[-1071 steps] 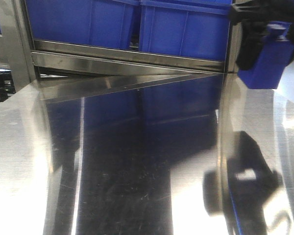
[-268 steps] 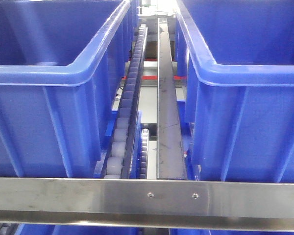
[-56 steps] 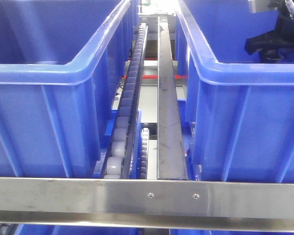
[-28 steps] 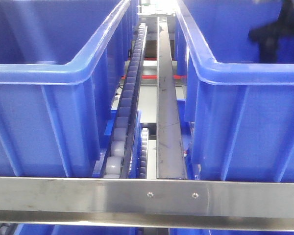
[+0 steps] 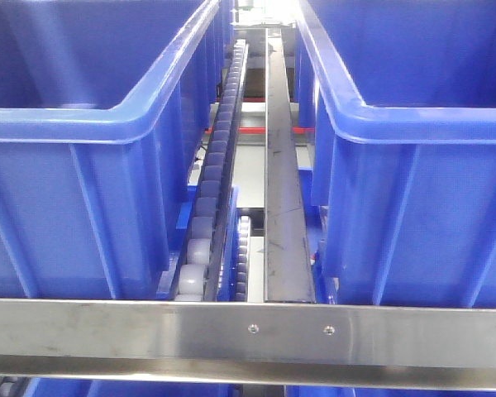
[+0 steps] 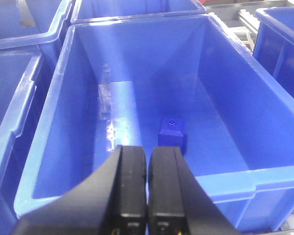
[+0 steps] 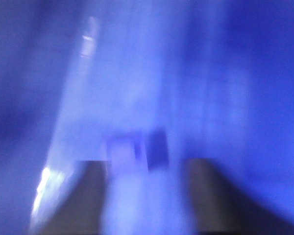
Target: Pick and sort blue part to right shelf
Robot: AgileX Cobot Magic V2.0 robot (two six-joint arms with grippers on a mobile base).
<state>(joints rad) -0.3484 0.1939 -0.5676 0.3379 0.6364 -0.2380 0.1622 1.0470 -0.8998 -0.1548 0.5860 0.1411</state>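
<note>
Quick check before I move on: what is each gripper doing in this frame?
Left gripper: shut, empty, above a bin with a blue part lying inside.
Right gripper: open, nothing between the fingers; view badly blurred.

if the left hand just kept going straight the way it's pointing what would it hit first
Probably the blue part lying on the floor of the blue bin. The shut left hand points down into that bin, slightly left of the part, so it might meet the bin floor instead; depth is unclear.

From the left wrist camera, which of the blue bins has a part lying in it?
The big central bin straight ahead of the left gripper: a small blue part sits on its floor. The neighbouring bins show no part.
</note>
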